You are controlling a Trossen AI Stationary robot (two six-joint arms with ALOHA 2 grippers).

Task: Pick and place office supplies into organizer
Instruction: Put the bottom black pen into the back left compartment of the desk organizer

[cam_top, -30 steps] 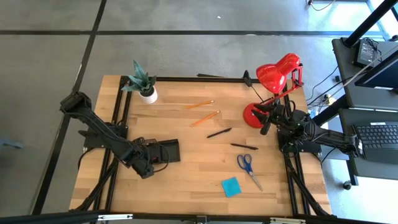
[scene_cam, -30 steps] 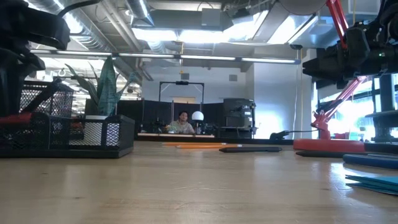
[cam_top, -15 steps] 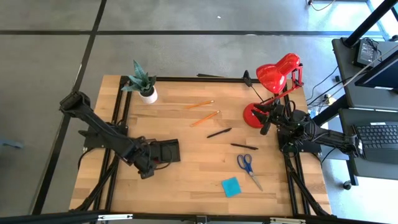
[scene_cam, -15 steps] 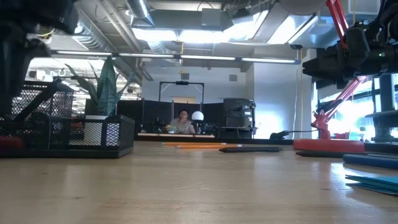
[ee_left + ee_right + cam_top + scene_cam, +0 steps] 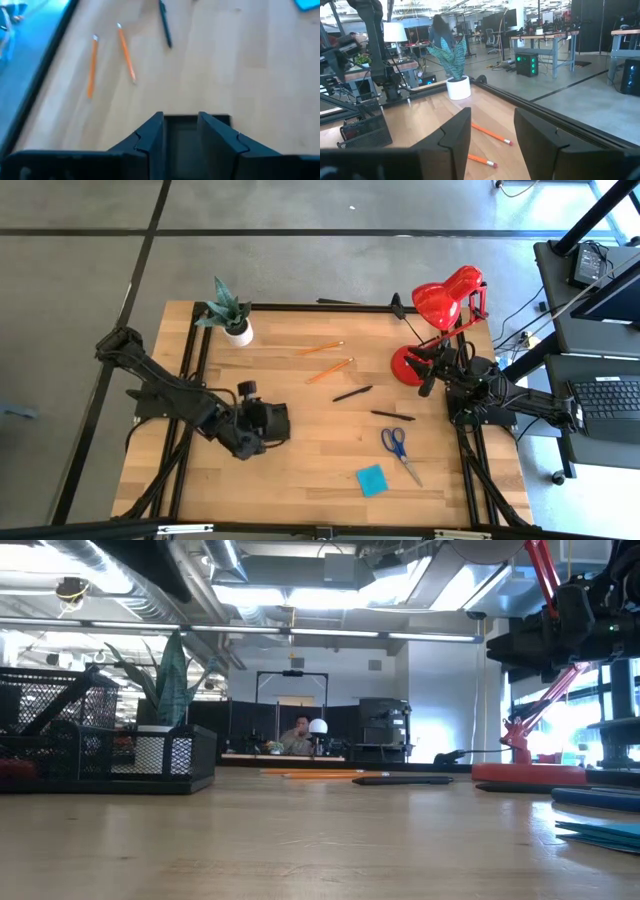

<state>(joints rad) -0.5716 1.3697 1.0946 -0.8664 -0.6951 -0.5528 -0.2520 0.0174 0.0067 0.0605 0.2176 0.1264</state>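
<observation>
My left gripper point(image 5: 181, 131) hangs empty, fingers spread, over the organizer point(image 5: 270, 421) just below it — ahead of it on the counter point(image 5: 330, 460) two pencils point(image 5: 126, 53), pens point(image 5: 352, 393), scissors point(image 5: 400, 448) and sticky pad point(image 5: 371, 479) wait unplaced.

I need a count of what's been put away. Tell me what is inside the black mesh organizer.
In the low view, the black mesh desk organizer shows something red low behind its mesh; what it is I cannot tell. From above, the left gripper covers most of it, so the compartments are hidden.
</observation>
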